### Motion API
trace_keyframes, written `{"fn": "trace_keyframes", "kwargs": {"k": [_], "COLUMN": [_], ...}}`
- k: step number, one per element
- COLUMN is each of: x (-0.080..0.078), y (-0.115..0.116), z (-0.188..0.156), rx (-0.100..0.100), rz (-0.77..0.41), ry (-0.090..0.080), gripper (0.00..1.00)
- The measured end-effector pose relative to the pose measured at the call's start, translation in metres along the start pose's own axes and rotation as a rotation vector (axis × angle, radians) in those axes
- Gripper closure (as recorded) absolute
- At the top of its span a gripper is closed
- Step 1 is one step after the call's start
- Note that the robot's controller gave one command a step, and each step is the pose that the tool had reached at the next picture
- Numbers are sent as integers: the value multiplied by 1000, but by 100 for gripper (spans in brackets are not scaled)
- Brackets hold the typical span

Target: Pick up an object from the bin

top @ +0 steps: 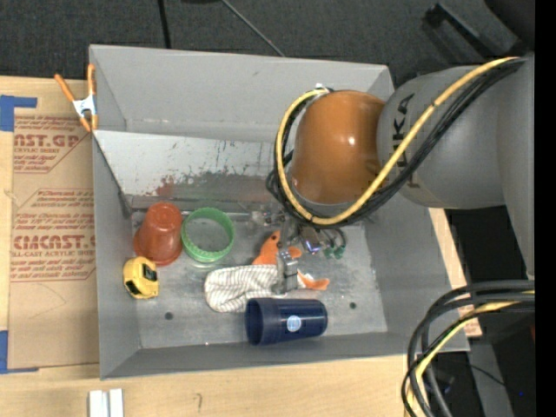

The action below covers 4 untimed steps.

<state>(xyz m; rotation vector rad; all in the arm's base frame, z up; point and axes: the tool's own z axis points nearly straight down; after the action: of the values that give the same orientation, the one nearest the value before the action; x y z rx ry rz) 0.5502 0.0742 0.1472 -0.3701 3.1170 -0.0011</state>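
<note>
My gripper (287, 276) reaches down under the arm's wrist into the middle of the bin. It is at the right end of a crumpled white cloth (236, 287). An orange plastic piece (268, 251) lies just left of it, and another orange bit (318, 282) just right of it; whether the two are one thing is hidden. A dark blue cup (285, 318) lies on its side directly in front of the gripper, against the cloth.
A green ring (208, 234) and a red-orange cup (159, 231) stand at the left near the back wall. A yellow tape measure (140, 278) lies at the far left. The arm covers the bin's back right part.
</note>
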Motion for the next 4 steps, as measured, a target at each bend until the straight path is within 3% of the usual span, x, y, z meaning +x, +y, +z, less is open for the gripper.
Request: {"fn": "trace_keyframes", "kwargs": {"k": [1, 2, 4], "x": [-7, -23, -23], "y": [-20, -29, -29], "z": [75, 77, 75], "rx": [3, -2, -3], "rz": [-11, -268, -267], "ry": [-26, -1, 0], "gripper": [0, 100, 100]}}
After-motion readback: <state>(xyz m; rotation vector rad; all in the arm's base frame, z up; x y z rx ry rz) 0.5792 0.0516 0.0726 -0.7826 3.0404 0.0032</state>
